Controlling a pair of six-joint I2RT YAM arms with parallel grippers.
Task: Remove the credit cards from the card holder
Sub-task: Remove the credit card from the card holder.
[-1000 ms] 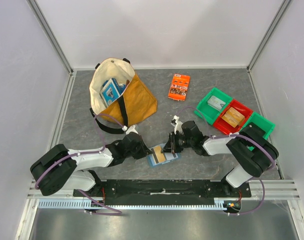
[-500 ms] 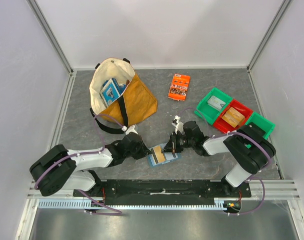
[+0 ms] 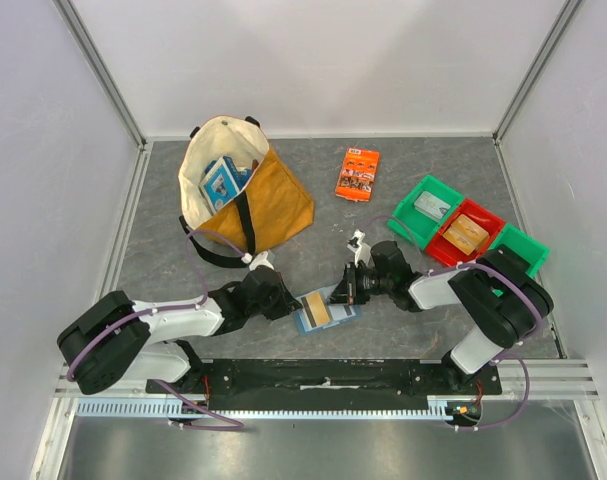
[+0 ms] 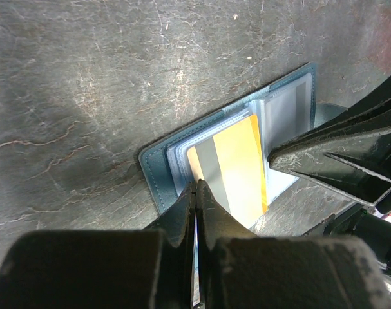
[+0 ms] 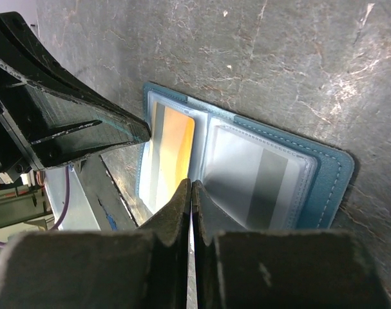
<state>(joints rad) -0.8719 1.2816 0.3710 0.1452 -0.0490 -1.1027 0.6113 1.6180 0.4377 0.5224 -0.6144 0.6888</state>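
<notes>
The light-blue card holder [image 3: 345, 310] lies open and flat on the grey table between my arms. The tan-orange card [image 4: 237, 168] with a grey stripe sits in its left pocket, partly slid out toward my right gripper. A grey card [image 5: 259, 187] with a dark stripe sits inside the clear right pocket. My left gripper [image 4: 195, 185] is shut, its tips on the orange card's near-left edge. My right gripper [image 5: 191, 183] is shut, its tips at the fold between the two pockets. I see nothing clamped in either one.
A cream and tan tote bag [image 3: 245, 195] holding a blue-and-white box stands at the back left. An orange printed packet [image 3: 358, 172] lies at the back middle. Green and red bins [image 3: 463, 232] with items stand at the right.
My right gripper has shifted slightly to the right and away. The left gripper and the card holder have hardly moved.
</notes>
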